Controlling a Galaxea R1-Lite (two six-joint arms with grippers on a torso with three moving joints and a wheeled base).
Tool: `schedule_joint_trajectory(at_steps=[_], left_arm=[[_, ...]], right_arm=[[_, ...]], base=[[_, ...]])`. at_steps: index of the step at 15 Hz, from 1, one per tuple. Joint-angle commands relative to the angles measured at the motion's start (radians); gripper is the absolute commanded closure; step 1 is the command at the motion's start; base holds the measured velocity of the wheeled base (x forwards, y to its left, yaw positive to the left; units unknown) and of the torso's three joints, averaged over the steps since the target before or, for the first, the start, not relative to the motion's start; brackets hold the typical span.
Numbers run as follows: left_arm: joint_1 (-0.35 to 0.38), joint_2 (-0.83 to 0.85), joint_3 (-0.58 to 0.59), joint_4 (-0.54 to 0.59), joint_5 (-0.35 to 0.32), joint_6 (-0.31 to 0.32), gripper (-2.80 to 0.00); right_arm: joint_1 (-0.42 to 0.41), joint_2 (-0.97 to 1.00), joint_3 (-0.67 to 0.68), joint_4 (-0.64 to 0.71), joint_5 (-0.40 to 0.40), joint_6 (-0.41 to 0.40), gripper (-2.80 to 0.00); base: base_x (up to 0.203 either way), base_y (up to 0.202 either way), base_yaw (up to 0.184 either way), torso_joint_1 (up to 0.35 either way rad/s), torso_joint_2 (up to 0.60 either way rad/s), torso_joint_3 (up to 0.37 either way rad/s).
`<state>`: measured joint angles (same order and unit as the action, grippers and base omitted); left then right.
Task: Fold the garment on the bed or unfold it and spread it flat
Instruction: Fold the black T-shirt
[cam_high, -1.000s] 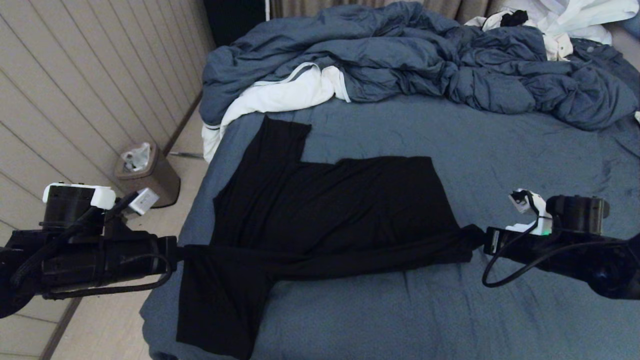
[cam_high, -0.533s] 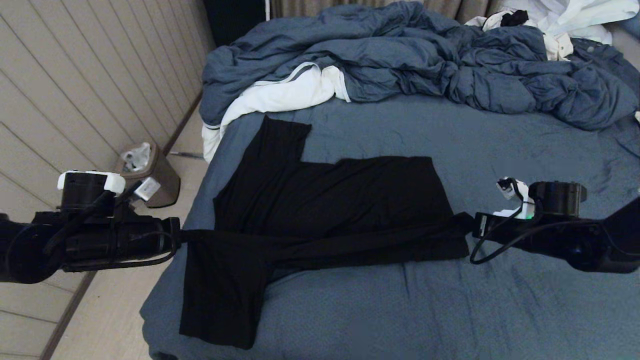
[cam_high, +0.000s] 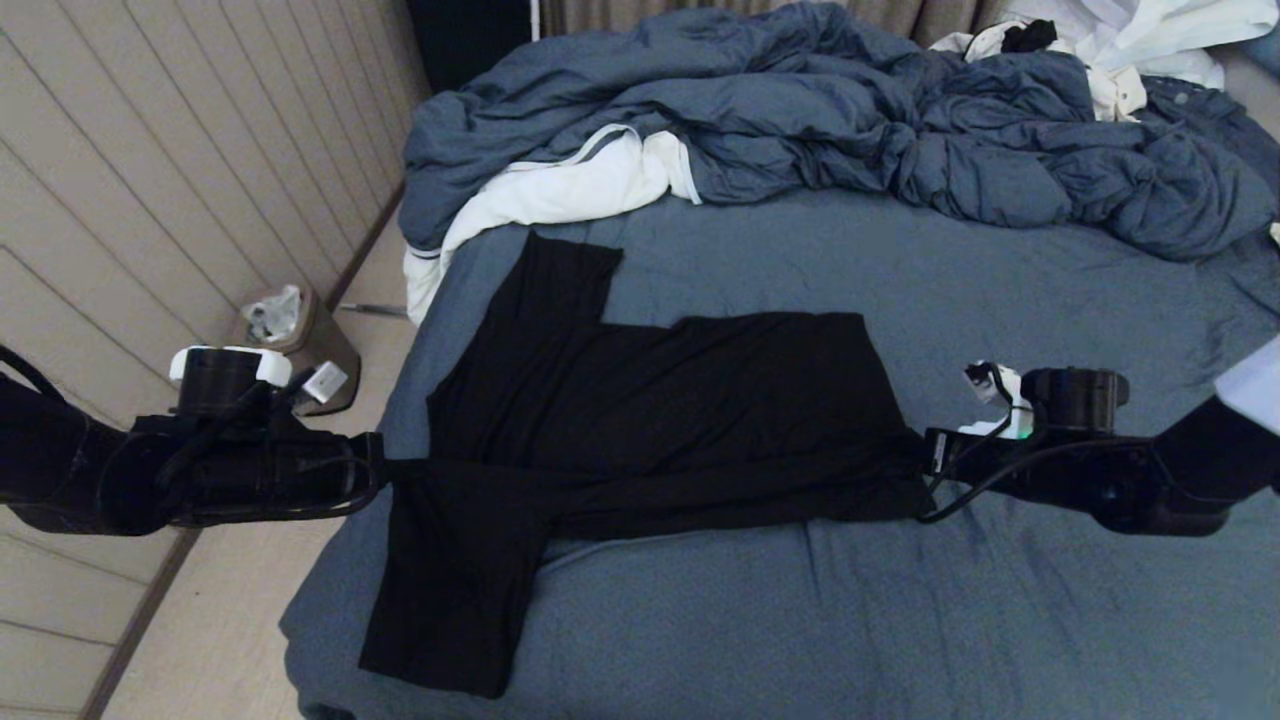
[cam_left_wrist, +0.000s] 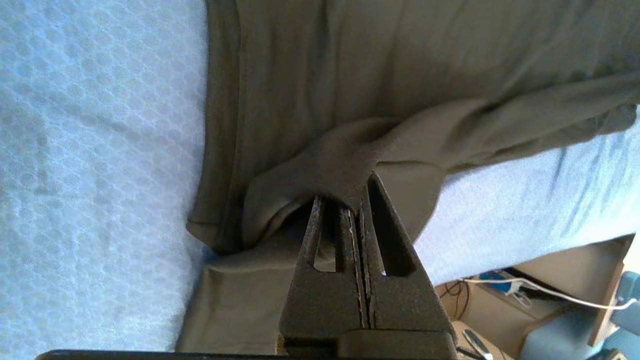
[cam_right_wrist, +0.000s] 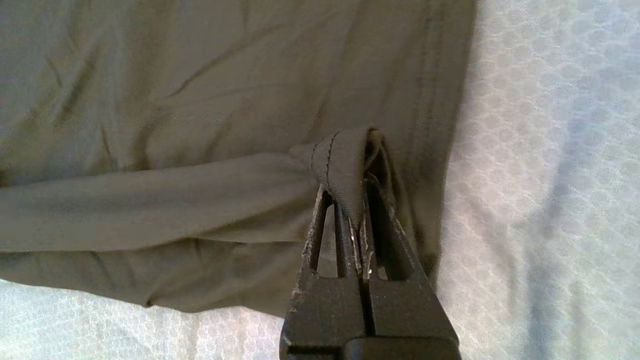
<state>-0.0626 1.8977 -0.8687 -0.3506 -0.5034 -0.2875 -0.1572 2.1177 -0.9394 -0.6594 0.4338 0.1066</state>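
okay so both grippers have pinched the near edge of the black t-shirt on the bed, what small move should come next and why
Probably let go with the left gripper, as the turned-over strip is already laid down across the black knit T-shirt. The left gripper and right gripper are shut on its near edge, stretched taut between them, with only a narrow strip turned over above the slate-blue bed sheet.

The left gripper (cam_high: 385, 478) tips are lost against the black garment (cam_high: 650, 410), so the head view does not show the grip. The same holds for the right gripper (cam_high: 925, 462). Both arms are cut by the side edges of this picture. No print can be seen on the garment. The near end of the bed (cam_high: 900, 620) passes below the picture's edge. What is inside the bin (cam_high: 295, 345) on the floor is too small to tell
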Motion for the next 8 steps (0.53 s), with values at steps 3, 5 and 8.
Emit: schedule_joint_trajectory(at_steps=[3, 5, 8], left_arm=[[-0.001, 0.001, -0.015, -0.002, 0.0, -0.033, -2.8], [-0.001, -0.016, -0.016, -0.003, 0.0, -0.045, -2.8], [0.0, -0.04, -0.049, -0.002, 0.006, -0.091, -2.8]], right_arm=[[-0.002, 0.004, -0.003, -0.005, 0.005, 0.0, -2.8], [-0.002, -0.001, -0.007, -0.005, 0.004, 0.001, -2.8], [-0.004, -0.005, -0.022, -0.003, 0.005, 0.012, -2.8]], base=[[0.0, 0.0, 0.0, 0.0, 0.0, 0.0], [0.0, 0.0, 0.0, 0.0, 0.0, 0.0], [0.0, 0.0, 0.0, 0.0, 0.0, 0.0]])
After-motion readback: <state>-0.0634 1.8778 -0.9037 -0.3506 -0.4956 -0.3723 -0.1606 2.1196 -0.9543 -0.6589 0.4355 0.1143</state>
